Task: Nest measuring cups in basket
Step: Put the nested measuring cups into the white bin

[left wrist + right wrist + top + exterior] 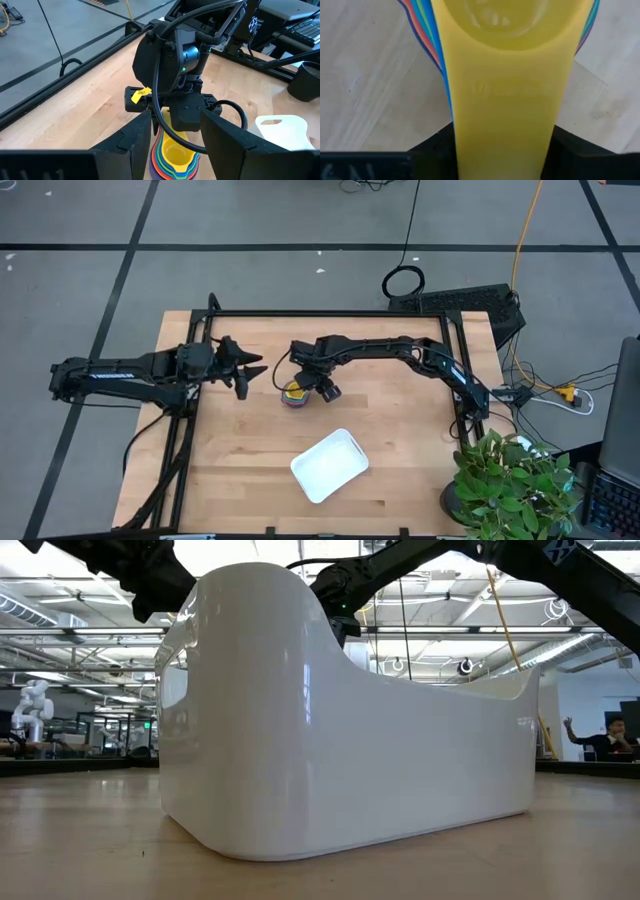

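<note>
The measuring cups stand nested in one stack (292, 395) on the table, beyond the basket toward the far edge. The yellow cup (177, 152) is on top, with green, red, orange, blue and navy rims around it (422, 30). My right gripper (318, 388) is over the stack, shut on the yellow cup's handle. My left gripper (250, 370) hovers open to the stack's left, and its fingers (135, 140) point toward it. The white basket (330, 465) sits empty nearer the table's near edge. In the low view its wall (350, 740) hides the stack. My right gripper (505, 150) holds the yellow cup by its flat handle (502, 100), pinched between the two fingers at its side edges. The fingers lie along the handle, slanting down from the right. The yellow bowl (177, 152) sits inside the stack, which rests on the table.
A black frame (330, 313) runs along the table's far edge and left side. A potted plant (505, 480) stands at the near right corner. Bare wood lies between the stack and the basket and to the basket's left.
</note>
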Controlling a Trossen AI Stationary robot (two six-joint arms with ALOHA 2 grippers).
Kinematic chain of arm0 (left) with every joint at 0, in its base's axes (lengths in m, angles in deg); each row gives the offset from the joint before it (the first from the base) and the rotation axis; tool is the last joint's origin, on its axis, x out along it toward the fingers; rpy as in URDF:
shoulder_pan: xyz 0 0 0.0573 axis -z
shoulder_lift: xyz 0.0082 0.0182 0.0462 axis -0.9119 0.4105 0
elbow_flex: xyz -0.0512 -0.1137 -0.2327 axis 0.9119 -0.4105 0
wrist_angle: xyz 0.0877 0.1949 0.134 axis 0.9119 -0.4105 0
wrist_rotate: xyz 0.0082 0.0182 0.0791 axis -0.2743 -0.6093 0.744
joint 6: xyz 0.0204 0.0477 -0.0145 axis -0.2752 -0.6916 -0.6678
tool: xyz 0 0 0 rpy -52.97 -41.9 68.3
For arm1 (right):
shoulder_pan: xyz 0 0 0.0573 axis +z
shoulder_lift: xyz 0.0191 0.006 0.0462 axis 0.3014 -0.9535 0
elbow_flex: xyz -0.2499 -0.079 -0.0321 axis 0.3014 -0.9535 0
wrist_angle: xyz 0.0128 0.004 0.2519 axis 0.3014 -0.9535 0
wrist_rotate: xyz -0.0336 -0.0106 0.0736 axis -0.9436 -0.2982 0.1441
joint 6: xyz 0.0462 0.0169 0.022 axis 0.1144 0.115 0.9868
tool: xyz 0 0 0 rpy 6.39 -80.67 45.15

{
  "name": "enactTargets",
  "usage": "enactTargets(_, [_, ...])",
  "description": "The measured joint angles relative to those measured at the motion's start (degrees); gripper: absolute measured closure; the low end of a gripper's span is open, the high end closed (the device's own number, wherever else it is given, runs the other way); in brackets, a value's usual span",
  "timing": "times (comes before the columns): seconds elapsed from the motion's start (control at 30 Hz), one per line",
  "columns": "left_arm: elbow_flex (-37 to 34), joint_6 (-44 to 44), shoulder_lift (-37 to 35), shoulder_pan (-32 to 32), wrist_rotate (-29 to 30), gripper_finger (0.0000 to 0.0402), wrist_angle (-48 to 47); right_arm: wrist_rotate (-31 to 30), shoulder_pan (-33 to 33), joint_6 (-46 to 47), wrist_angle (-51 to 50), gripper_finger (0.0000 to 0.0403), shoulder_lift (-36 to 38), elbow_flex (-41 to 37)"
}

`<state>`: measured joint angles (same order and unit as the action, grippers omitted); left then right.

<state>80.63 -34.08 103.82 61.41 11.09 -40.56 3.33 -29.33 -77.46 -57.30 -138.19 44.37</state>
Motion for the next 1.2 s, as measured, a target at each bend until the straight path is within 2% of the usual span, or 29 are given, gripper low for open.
enactTargets(0.23, [0.0, -0.02, 0.0, 0.0, 0.02, 0.0231, 0.0, 1.64, 0.0, 0.18, -0.43, 0.0225, 0.02, 0.0])
enactTargets(0.67, [0.0, 0.0, 0.0, 0.01, 0.02, 0.0231, -0.53, 3.04, 0.0, -0.3, -0.77, 0.0278, 0.02, 0.0])
enactTargets(1.2, [0.0, -0.18, 0.02, 0.02, 0.59, 0.0231, -1.31, 2.68, -0.09, -0.35, 0.31, 0.028, 0.33, 0.0])
